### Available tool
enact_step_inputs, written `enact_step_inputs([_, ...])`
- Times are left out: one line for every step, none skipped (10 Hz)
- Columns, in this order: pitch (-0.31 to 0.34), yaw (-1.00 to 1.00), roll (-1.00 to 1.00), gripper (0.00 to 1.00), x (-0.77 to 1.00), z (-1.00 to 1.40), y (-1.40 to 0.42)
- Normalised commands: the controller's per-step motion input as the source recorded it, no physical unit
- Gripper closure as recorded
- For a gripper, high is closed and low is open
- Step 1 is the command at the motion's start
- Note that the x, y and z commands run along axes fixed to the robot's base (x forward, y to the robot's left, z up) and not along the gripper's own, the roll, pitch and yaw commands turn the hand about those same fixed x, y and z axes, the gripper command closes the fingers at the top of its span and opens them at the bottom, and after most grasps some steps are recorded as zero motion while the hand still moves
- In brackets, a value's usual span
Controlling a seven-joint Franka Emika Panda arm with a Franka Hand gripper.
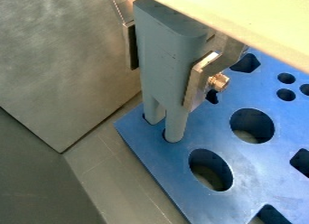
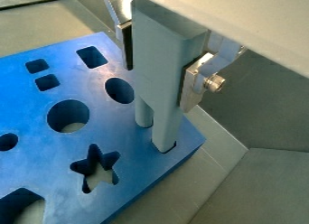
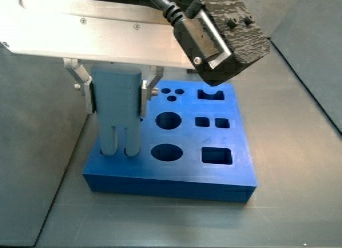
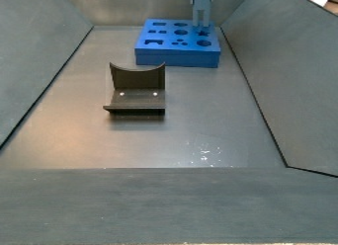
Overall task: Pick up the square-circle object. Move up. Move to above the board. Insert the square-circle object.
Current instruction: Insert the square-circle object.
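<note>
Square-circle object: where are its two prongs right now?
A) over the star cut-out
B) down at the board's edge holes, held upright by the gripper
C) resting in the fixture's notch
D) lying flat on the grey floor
B: the square-circle object stands upright in the gripper, prongs meeting the board near its edge, apart from the star cut-out.

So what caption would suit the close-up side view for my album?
Gripper holds the grey block upright, prongs down at the blue board.
</note>
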Motion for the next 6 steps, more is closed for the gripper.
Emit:
enact_step_inputs([-0.027,0.0,0.0,1.0,0.0,-0.02,-0.01])
enact_step_inputs([-0.21,0.0,0.13,1.0,-0.24,-0.82,-0.15])
enact_step_inputs([-0.186,0.02,0.11,1.0,-0.31,-0.91,-0.16])
enact_step_inputs([-0.18,0.05,0.11,1.0,-0.34,-0.92,-0.13])
enact_step_inputs([-0.191,0.07,0.18,1.0,-0.35,-0.85,-0.07])
enact_step_inputs([-0.213,0.05,0.14,1.0,-0.29,-0.84,-0.14])
